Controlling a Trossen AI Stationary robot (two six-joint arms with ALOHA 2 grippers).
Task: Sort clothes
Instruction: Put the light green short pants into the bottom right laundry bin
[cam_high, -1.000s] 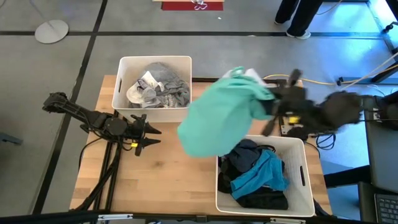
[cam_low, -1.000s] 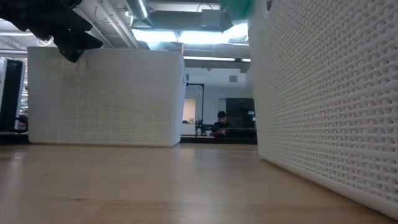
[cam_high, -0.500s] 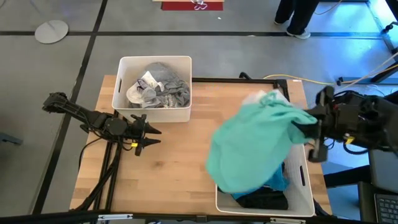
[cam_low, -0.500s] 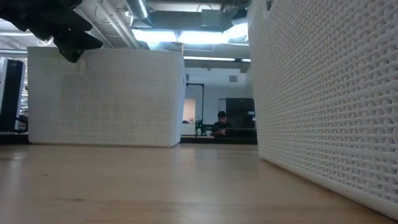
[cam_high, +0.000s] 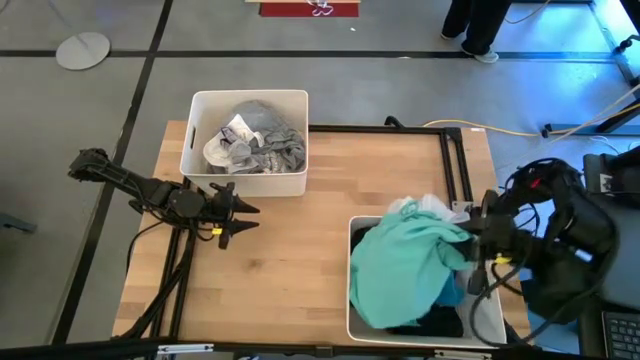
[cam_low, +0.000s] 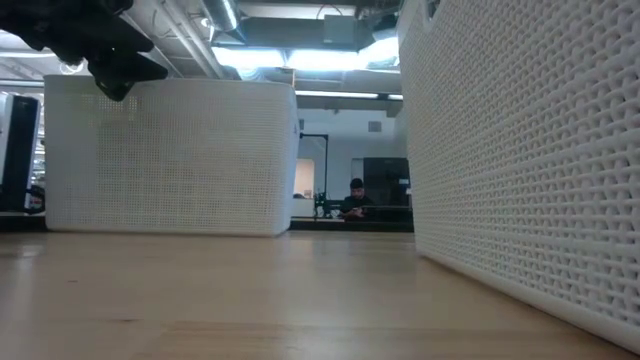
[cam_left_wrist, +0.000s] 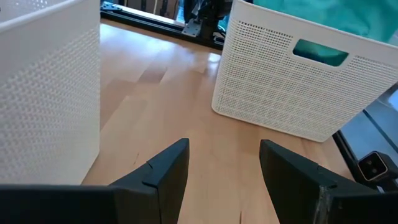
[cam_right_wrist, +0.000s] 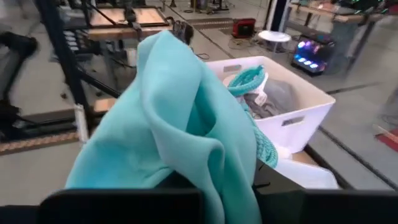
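A mint green garment (cam_high: 405, 268) hangs bunched over the white bin at the near right (cam_high: 492, 262) and lies on the black and teal clothes (cam_high: 430, 318) in it. My right gripper (cam_high: 478, 240) is at the garment's right side, above the bin's right wall, shut on the garment. The garment fills the middle and left of the right wrist view (cam_right_wrist: 180, 124), and the fingers show at the bottom edge. My left gripper (cam_high: 236, 212) is open and empty, above the table's left part, near the far-left bin; its fingers stand apart in the left wrist view (cam_left_wrist: 224, 163). My right gripper holds the mint green garment by a gathered bunch at its right side (cam_high: 462, 240), coming level from the table's right. The cloth is bunched between the fingers, so how many layers they hold cannot be told. The garment hangs slack, its lower part on the clothes in the bin.
A white bin at the far left (cam_high: 196, 150) holds white and grey clothes (cam_high: 255, 140). A black frame (cam_high: 452, 160) lies on the table's far right. Bare wood lies between the two bins (cam_low: 250, 290). A person sits far off in the room (cam_low: 355, 200).
My right gripper has carried the mint green garment from above the table's far middle toward the near right and down, to over the near-right bin. The garment, first spread wide in the air, has bunched and settled onto the clothes in the bin.
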